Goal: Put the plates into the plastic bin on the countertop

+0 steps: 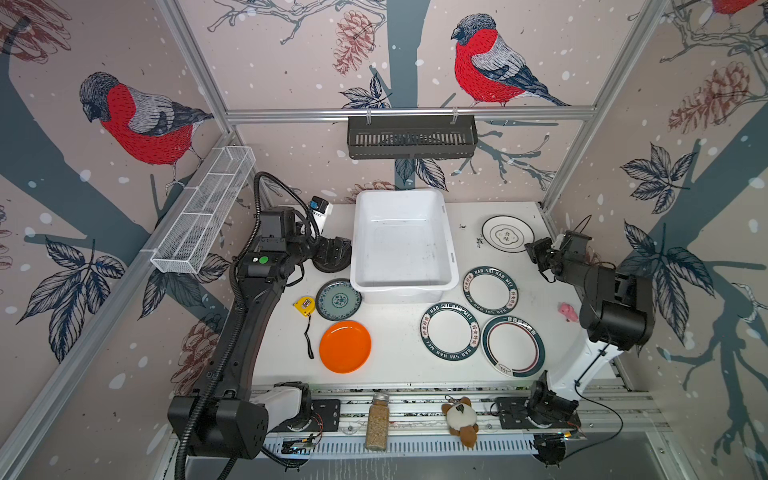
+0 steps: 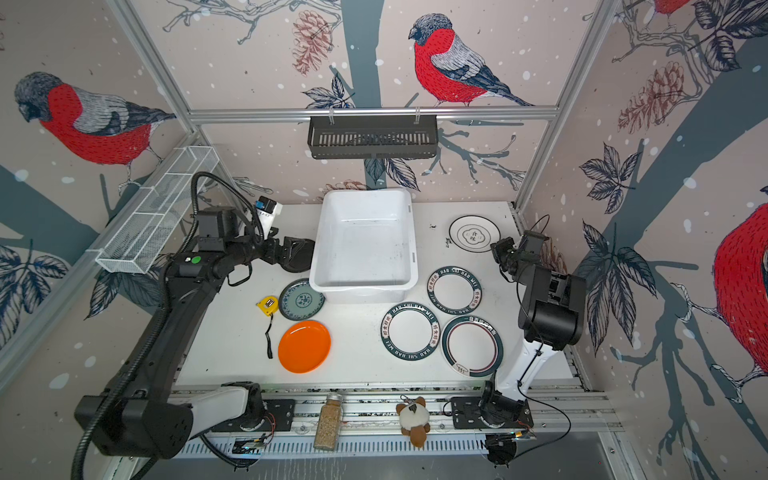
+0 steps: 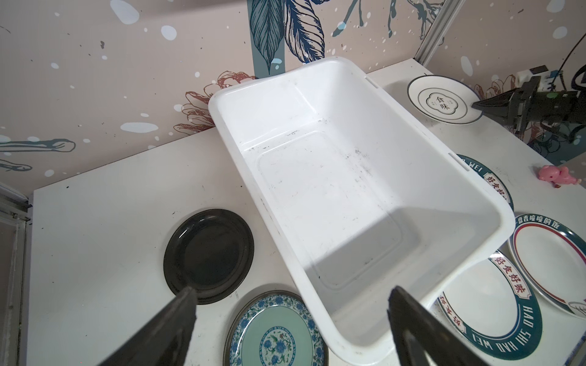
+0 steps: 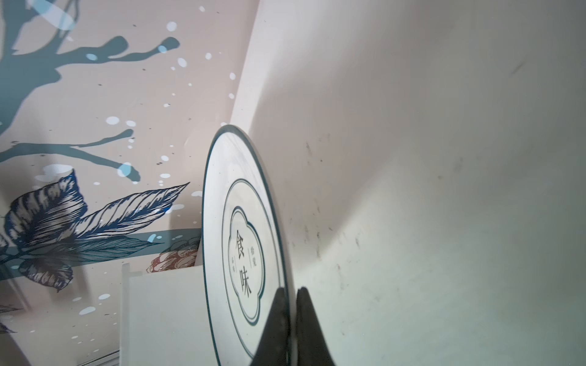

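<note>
The large white rectangular plastic bin (image 1: 401,287) stands empty on the white speckled countertop (image 1: 395,365). I'd worry here: the round white plate with thin dark edge and centre emblem (image 1: 508,233), apart at far right, is pinched only by its rim, so it may pivot, slip, or clip the bin's wall. The right arm reaches low, right gripper (image 4: 291,294) clamped on that rim. The left arm flanks the bin, left gripper (image 1: 334,251) spread wide over the glossy black plate (image 3: 209,253).
</note>
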`<state>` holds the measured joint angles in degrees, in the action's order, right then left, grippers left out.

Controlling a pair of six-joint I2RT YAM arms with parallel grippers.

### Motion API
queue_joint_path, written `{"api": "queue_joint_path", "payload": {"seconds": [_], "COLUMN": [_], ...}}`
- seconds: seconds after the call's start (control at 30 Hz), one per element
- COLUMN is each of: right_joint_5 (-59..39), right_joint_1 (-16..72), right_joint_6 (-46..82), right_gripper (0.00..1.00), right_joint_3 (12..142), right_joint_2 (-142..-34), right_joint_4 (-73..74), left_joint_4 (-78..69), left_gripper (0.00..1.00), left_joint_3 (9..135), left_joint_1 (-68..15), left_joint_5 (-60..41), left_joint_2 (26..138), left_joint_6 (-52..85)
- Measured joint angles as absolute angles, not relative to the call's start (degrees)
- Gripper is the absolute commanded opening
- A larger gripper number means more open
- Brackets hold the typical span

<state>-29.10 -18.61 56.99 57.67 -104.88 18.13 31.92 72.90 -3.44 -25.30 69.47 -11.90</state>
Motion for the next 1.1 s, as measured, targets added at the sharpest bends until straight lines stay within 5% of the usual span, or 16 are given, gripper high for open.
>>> {"api": "queue_joint_path", "payload": {"seconds": [0.4, 0.67, 1.1], "right_joint_5": [-28.14, -24.67, -12.88], "right_joint_1": [-14.7, -4.21, 20.08], "right_joint_6": [58.7, 58.43, 58.67], "right_gripper": [0.02, 0.03, 0.03], "right_joint_3": [55.33, 58.11, 69.19], "right_joint_2": [-88.27, -80.95, -87.39], "right_joint_4": [15.77, 9.54, 7.14], "left_joint_4": [31.88, 31.86, 31.9], "left_gripper": [0.94, 0.94, 0.93], "left_joint_3": [74.22, 77.54, 81.28], "left_joint_1": [-3.92, -4.29, -4.51], "left_joint_5": [-23.68, -22.85, -22.39], "left_joint_2": [71.13, 73.87, 76.05], "left_joint_6": [-10.79, -10.72, -8.14]}}
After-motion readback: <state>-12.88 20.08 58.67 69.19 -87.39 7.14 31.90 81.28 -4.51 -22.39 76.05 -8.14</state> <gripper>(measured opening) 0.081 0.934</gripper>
